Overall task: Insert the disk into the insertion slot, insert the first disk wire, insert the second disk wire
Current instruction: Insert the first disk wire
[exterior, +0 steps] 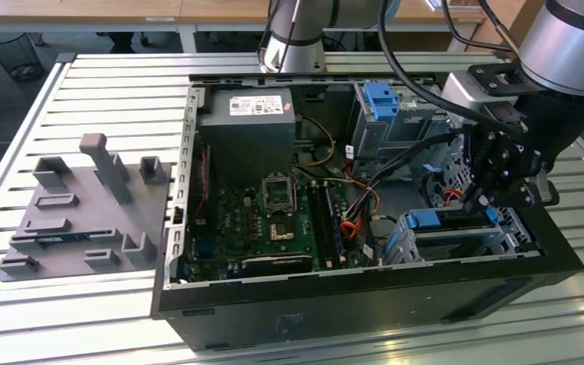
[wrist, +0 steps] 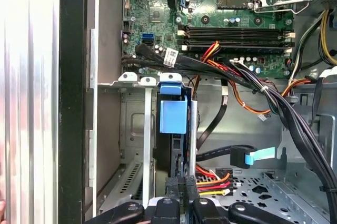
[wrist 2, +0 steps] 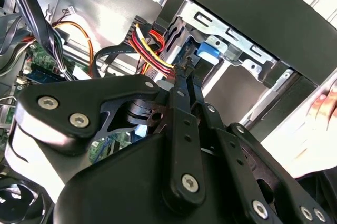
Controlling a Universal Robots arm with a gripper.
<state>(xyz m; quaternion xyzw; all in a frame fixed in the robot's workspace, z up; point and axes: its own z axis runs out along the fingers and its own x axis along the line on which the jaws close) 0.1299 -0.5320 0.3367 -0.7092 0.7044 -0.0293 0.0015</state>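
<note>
The disk (wrist: 171, 153) sits inside the insertion slot (wrist: 131, 129), a silver perforated cage, with its blue carrier (wrist: 172, 113) showing at the edge. In the exterior view the slot (exterior: 464, 242) is at the case's front right corner and the carrier (exterior: 426, 220) shows as a blue strip. My gripper (wrist: 179, 186) is at the disk's rear edge, shut on the plug of the red, yellow and black wire bundle (wrist: 213, 182). The second wrist view shows the fingertips (wrist 2: 184, 71) against that plug, with the wire bundle (wrist 2: 150, 50) beside the blue carrier (wrist 2: 208, 50). A black cable with a blue tab (wrist: 253, 155) lies loose nearby.
The open computer case (exterior: 373, 304) lies on a slatted table. Inside are the motherboard (exterior: 271, 220), a grey power supply (exterior: 246, 129) and a taller cage with a blue bracket (exterior: 383, 103). Cable bundles (wrist: 295, 113) cross close to the arm. A grey fixture plate (exterior: 79, 213) lies at the exterior view's left.
</note>
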